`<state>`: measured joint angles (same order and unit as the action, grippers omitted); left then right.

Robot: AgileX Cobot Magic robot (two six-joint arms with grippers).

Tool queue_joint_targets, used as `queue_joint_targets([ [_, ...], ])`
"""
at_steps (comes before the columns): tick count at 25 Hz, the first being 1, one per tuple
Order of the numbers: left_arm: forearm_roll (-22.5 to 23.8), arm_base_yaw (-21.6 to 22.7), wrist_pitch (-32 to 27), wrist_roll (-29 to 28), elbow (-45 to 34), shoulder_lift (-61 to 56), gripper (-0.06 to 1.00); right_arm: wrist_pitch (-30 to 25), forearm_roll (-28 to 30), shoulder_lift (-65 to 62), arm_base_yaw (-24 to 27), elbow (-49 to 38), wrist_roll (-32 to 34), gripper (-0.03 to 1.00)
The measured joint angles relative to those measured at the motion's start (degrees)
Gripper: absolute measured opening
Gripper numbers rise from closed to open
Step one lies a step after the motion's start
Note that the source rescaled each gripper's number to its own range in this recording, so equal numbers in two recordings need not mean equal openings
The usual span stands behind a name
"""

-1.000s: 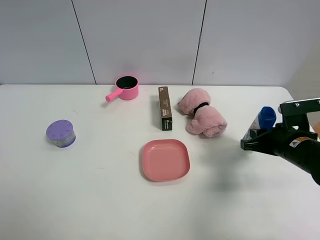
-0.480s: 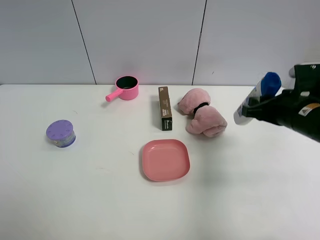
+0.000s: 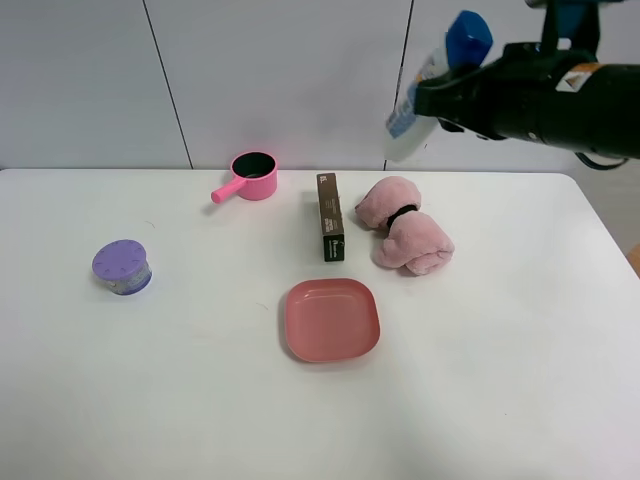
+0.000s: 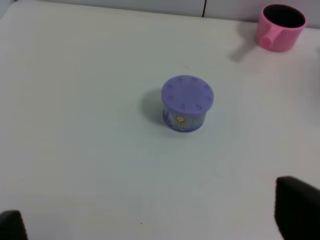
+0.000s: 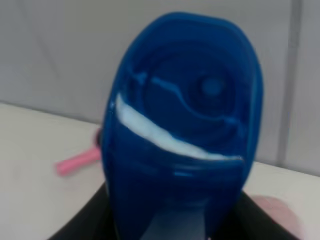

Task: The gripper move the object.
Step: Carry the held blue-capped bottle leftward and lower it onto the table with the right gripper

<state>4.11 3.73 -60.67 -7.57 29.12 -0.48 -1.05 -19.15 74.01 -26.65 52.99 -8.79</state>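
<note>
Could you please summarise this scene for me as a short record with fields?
Right gripper: shut on the bottle, held up in the air, clear of the table
Bottle pose: tilted, blue cap uppermost
Left gripper: open, empty, facing the purple container
On table: pink pan, brown box, pink towel, pink plate, purple container
Plate contents: nothing

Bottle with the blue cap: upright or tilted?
Tilted. The right pincer holds the bottle off the table, its blue cap up and rightward of its base.
</note>
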Motion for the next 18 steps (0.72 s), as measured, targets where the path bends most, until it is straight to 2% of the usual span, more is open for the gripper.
queue_joint_targets([
  [7, -0.06, 0.0, 0.0, 0.0, 0.0, 0.0, 1.0, -10.01, 0.08, 14.66, -9.95, 15.59, 0.02, 0.01],
  [11, -0.06, 0.0, 0.0, 0.0, 0.0, 0.0, 1.0, -15.68, 2.81, 22.06, -14.07, 24.17, 0.19, 0.01],
  [15, -0.06, 0.0, 0.0, 0.0, 0.0, 0.0, 1.0, -22.72, 6.24, 28.06, -15.63, 31.85, 2.03, 0.01],
  [18, -0.06, 0.0, 0.0, 0.0, 0.0, 0.0, 1.0, -25.35, 9.79, 30.89, -15.63, 35.86, 3.42, 0.01],
])
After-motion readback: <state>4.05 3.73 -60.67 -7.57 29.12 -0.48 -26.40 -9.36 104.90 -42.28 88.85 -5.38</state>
